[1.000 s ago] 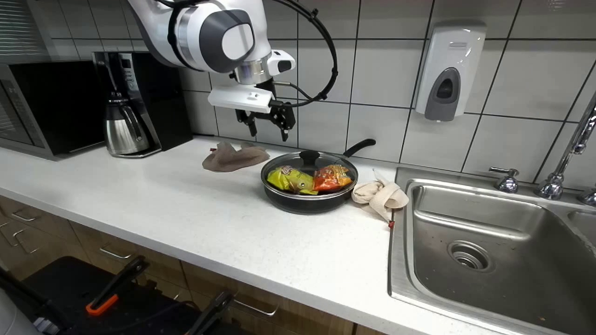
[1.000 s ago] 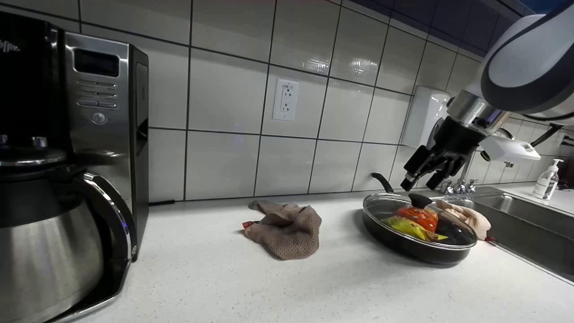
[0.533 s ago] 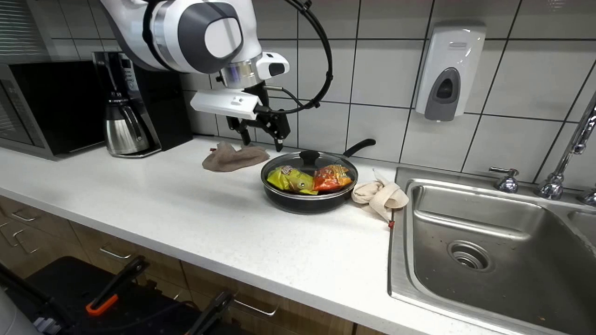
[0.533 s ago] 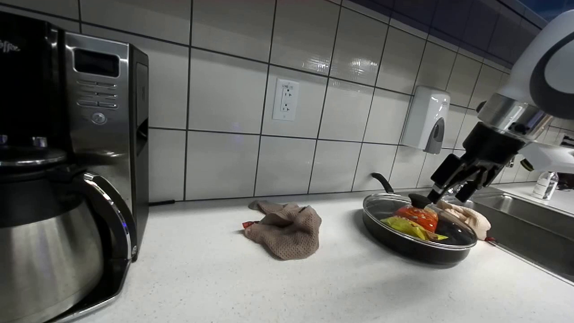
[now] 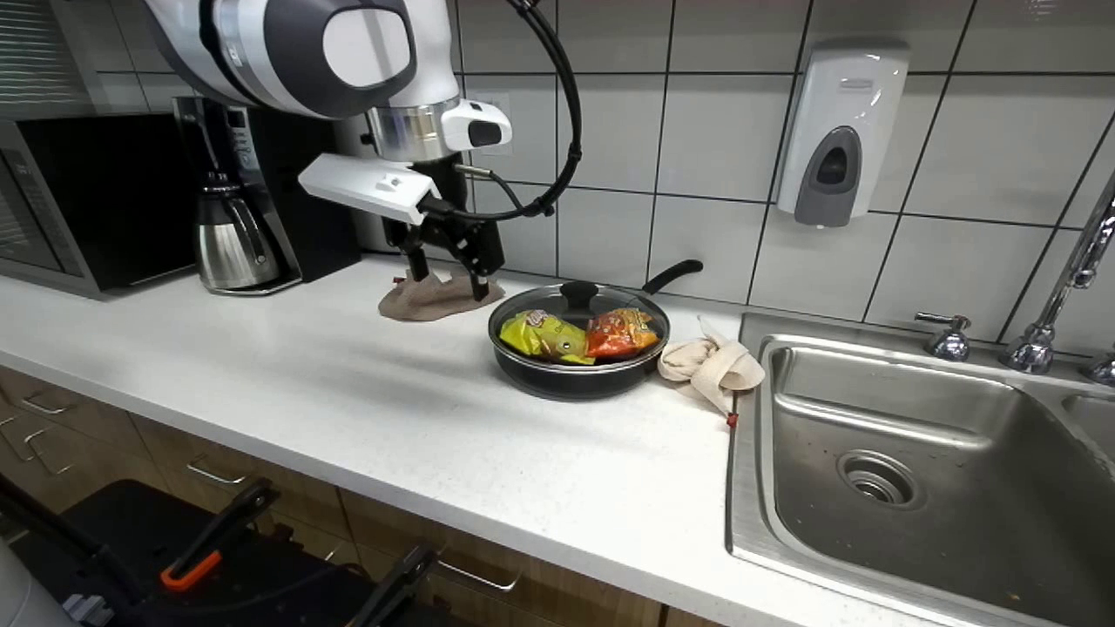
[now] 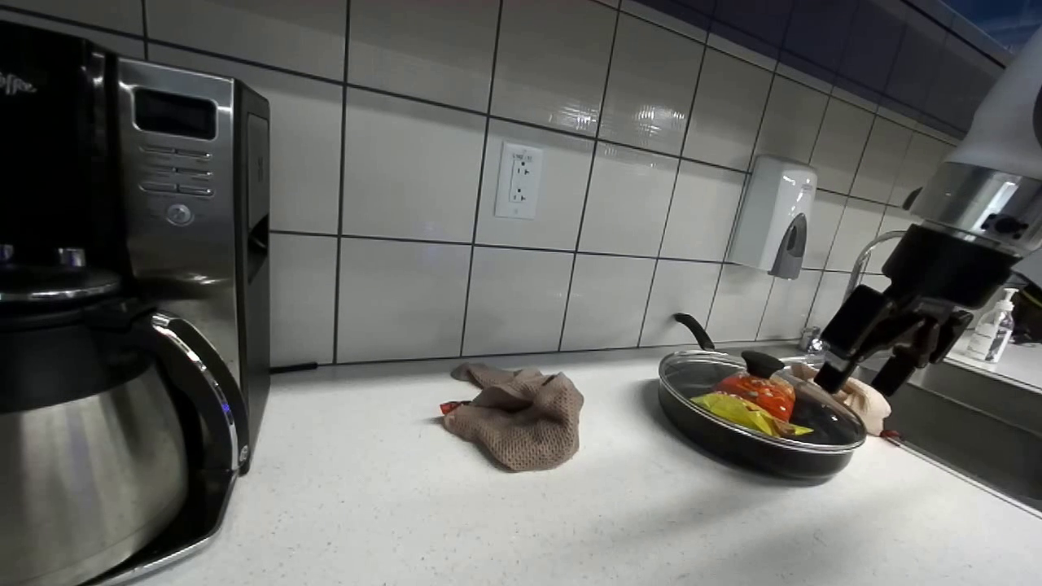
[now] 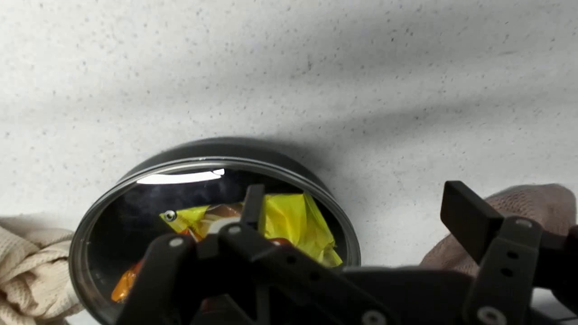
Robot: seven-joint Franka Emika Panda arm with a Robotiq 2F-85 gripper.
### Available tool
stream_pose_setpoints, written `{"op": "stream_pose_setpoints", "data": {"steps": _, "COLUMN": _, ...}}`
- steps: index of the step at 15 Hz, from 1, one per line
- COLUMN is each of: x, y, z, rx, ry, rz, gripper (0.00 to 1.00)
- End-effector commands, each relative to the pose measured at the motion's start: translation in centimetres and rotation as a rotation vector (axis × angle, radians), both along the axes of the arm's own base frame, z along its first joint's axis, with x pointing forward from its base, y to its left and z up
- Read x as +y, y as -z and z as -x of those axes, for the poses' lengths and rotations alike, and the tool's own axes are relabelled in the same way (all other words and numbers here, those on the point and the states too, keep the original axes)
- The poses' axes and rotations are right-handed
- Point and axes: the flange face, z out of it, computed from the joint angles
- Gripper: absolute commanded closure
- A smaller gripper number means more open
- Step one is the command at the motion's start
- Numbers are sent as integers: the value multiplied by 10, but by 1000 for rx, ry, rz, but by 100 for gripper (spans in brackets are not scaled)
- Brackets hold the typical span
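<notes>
My gripper (image 5: 449, 280) hangs above the counter with its jaws wide apart and nothing between them; the wrist view shows its black fingers (image 7: 472, 216) apart as well. Nearest to it is a black pan (image 5: 571, 383) under a glass lid with a black knob (image 6: 763, 363). Through the glass show a yellow snack bag (image 5: 544, 337) and an orange one (image 5: 620, 333). In the wrist view one finger overlaps the yellow bag (image 7: 295, 212), and the other stands in front of a brown cloth (image 7: 537, 203). That cloth (image 6: 521, 419) lies crumpled on the counter, apart from the pan.
A knotted beige cloth (image 5: 712, 366) lies between the pan and the steel sink (image 5: 766, 488). The pan's handle (image 5: 672, 275) points toward the tiled wall. A coffee maker (image 6: 187, 244) and a microwave (image 5: 96, 192) stand along the counter; a soap dispenser (image 5: 843, 131) hangs on the wall.
The open gripper has moved level, shifting left in an exterior view and right in an exterior view from elsewhere. Pan, bags and cloths stay where they were.
</notes>
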Motion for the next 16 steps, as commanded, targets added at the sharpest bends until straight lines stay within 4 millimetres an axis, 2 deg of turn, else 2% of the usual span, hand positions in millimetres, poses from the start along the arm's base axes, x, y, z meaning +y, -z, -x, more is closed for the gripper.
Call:
{"op": "stream_pose_setpoints", "data": {"steps": 1, "x": 2, "y": -8, "z": 15, "rx": 54, "ry": 6, "rz": -61, "gripper": 0}}
{"op": "stream_pose_setpoints", "data": {"steps": 3, "x": -2, "y": -7, "z": 17, "rx": 82, "ry": 21, "rz": -79, "gripper": 0}}
{"op": "stream_pose_setpoints", "data": {"steps": 7, "x": -13, "y": 8, "z": 23, "rx": 176, "ry": 45, "rz": -80, "gripper": 0}}
{"op": "stream_pose_setpoints", "data": {"steps": 8, "x": -9, "y": 6, "z": 17, "rx": 139, "ry": 50, "rz": -72, "gripper": 0}}
{"op": "stream_pose_setpoints", "data": {"steps": 16, "x": -11, "y": 10, "z": 20, "rx": 166, "ry": 54, "rz": -78, "gripper": 0}}
